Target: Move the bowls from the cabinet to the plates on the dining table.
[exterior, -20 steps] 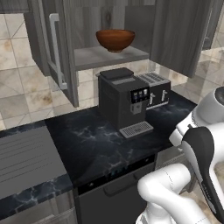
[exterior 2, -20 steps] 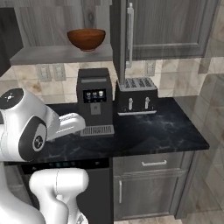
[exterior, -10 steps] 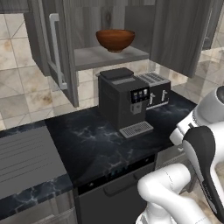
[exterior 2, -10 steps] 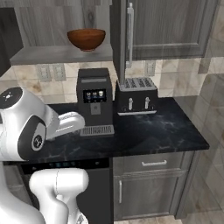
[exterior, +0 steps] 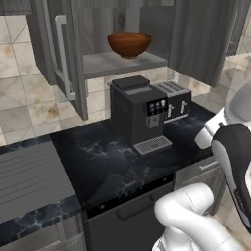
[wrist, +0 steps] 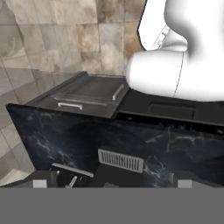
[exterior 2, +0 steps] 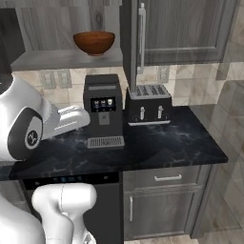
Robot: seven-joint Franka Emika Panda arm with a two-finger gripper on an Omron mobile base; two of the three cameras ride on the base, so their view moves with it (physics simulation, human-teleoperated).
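A dark brown wood-like bowl (exterior: 129, 44) (exterior 2: 94, 42) sits on the bottom shelf of the open cabinet (exterior: 196, 39) (exterior 2: 57, 59), above the coffee machine. My arm is folded low in front of the counter, well below and short of the bowl. In the hand view my gripper (wrist: 111, 184) is open, its fingertips (wrist: 39, 183) set wide apart with nothing between them. It looks down on the black counter and the coffee machine's drip tray (wrist: 120, 160). The plates and the dining table are out of view.
A black coffee machine (exterior: 137, 115) (exterior 2: 102, 116) and a toaster (exterior: 174, 100) (exterior 2: 147, 105) stand on the black marble counter (exterior: 98, 162) (exterior 2: 181, 143) under the shelf. The open cabinet door (exterior: 61, 59) with its silver handle juts out at the left.
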